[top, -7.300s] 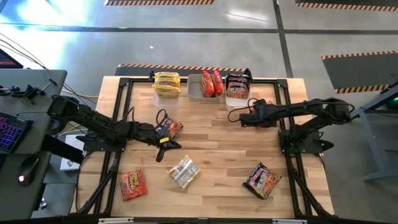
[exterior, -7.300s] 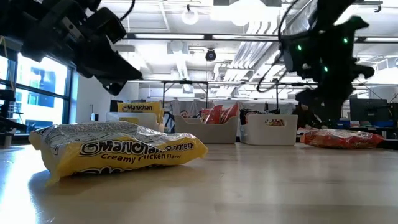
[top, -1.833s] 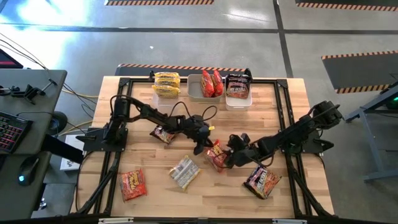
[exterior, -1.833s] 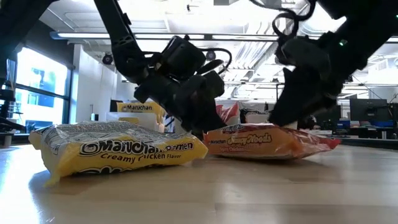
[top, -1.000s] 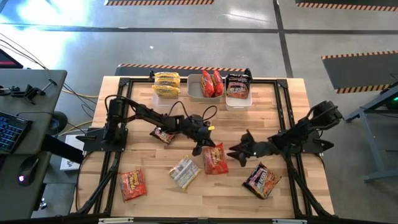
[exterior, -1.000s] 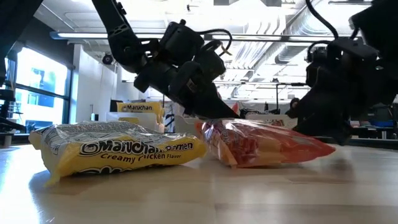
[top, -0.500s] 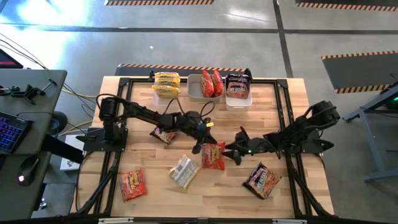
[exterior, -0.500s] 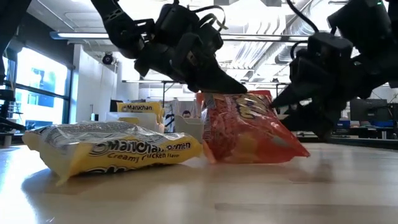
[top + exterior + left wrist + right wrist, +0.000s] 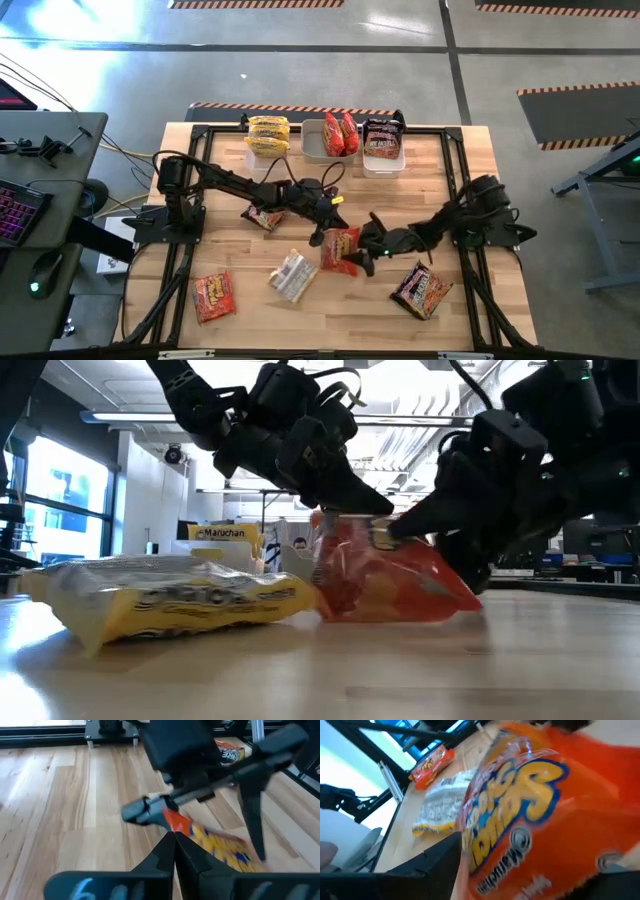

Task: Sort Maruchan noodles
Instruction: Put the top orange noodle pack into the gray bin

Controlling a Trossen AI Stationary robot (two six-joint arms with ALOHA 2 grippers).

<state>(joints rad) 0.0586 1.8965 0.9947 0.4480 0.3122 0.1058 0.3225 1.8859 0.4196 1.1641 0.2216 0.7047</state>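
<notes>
L fingers (image 9: 322, 238) clamped on orange packet (image 9: 341, 250) top edge, mid-tabletop | pkt hangs upright | R fingers (image 9: 368, 252) apart, just beside its right face

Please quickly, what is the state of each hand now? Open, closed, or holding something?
Left hand: closed on the top edge of the red-orange noodle packet.
Right hand: open, fingers on either side of the same packet, not clamping it.
</notes>
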